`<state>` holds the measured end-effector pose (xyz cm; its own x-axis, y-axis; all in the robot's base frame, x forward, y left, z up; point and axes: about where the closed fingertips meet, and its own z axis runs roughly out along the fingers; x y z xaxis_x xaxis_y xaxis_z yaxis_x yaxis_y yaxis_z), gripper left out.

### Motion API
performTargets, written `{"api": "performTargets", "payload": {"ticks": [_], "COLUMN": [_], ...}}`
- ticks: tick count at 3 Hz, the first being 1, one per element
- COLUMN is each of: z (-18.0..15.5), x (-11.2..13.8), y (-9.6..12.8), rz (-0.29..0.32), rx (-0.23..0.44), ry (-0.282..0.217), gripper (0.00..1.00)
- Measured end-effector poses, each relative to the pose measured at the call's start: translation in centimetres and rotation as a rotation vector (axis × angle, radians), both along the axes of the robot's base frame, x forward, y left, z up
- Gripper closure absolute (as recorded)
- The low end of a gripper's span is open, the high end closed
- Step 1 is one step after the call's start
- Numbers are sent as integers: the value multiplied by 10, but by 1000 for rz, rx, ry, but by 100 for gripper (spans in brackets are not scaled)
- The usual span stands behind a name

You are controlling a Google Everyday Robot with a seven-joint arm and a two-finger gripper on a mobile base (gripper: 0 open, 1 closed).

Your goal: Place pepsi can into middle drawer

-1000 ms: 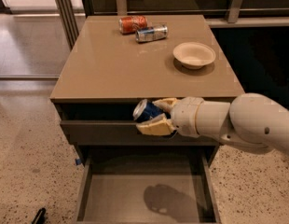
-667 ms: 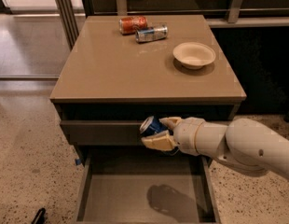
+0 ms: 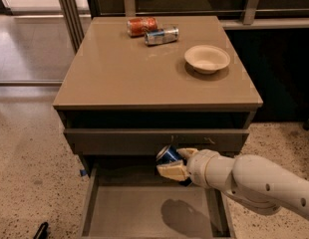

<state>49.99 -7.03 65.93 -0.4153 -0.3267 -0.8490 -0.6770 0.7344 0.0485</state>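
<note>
Sinking toward 6 o'clock, the gripper (image 3: pixel 176 163) is clutching the pepsi can (image 3: pixel 167 154) above the open middle drawer (image 3: pixel 125 209), release pending.

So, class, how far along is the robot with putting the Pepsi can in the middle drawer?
Done: the drawer stands open and the can is gripped. In hand: the gripper, closed on the can, holds it tilted in the air over the back part of the drawer, just under the closed drawer front above. Left: lower the can to the drawer floor, let go and withdraw; the can does not yet rest inside.
</note>
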Motion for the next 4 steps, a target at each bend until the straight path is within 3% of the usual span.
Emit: {"api": "performTargets", "payload": {"ticks": [1, 2, 4], "z": [-3, -1, -88], "x": [-1, 0, 0], "y": [-1, -2, -19], "rz": [-6, -25, -131], "rx": [-4, -19, -39], "ry": [2, -30, 122], "gripper": [100, 100, 100]}}
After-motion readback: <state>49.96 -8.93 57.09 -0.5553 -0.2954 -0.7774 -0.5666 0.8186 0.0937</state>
